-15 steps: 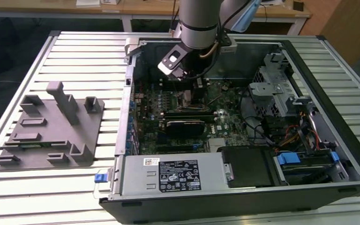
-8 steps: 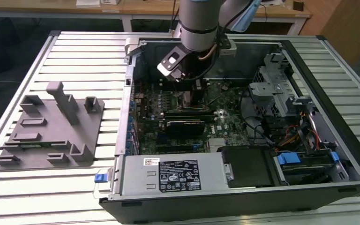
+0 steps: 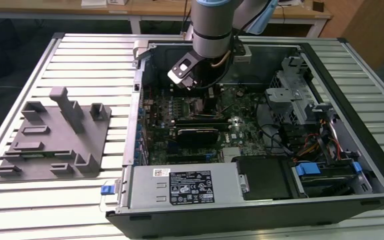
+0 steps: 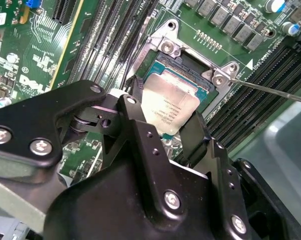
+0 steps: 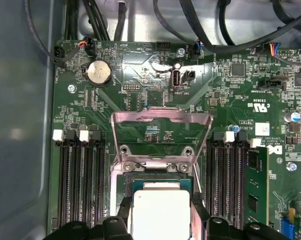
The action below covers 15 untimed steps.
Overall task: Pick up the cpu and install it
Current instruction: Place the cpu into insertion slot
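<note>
Hand (image 4: 165, 111) is pinching the cpu (image 4: 173, 100) by 2 edges, right over the socket (image 5: 155, 182). Frame (image 5: 160, 119) flipped up, tray (image 3: 48, 145) sitting on the bench (image 3: 92, 55).

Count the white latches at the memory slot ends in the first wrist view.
4: two white latches on one side of the socket, two on the other. Far-end ones may be hidden.

Socket (image 5: 140, 182) lies open under the cpu (image 5: 160, 215), with the raised frame (image 5: 160, 116) standing just beside. Memory slots (image 5: 80, 190) flank both sides. Lever (image 4: 270, 91) juts near; cables (image 5: 93, 15) cross beyond the frame.
</note>
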Each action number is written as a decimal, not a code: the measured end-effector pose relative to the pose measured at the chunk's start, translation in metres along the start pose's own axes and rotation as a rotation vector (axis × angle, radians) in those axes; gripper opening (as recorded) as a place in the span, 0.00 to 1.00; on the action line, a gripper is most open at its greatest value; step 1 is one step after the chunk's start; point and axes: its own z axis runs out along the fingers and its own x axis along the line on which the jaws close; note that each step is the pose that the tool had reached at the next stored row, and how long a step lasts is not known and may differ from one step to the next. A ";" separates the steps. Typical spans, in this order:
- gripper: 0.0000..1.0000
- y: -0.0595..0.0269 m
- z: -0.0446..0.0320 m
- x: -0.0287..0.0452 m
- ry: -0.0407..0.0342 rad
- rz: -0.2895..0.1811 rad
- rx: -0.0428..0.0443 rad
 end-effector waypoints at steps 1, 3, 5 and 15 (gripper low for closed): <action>0.54 0.0000 0.0009 0.0000 -0.0001 0.000 0.0000; 0.54 -0.0001 0.0027 0.0001 0.0000 0.000 0.0000; 0.54 -0.0004 0.0036 0.0004 0.0000 0.000 0.0000; 0.54 -0.0014 0.0079 0.0021 0.0002 0.000 -0.0001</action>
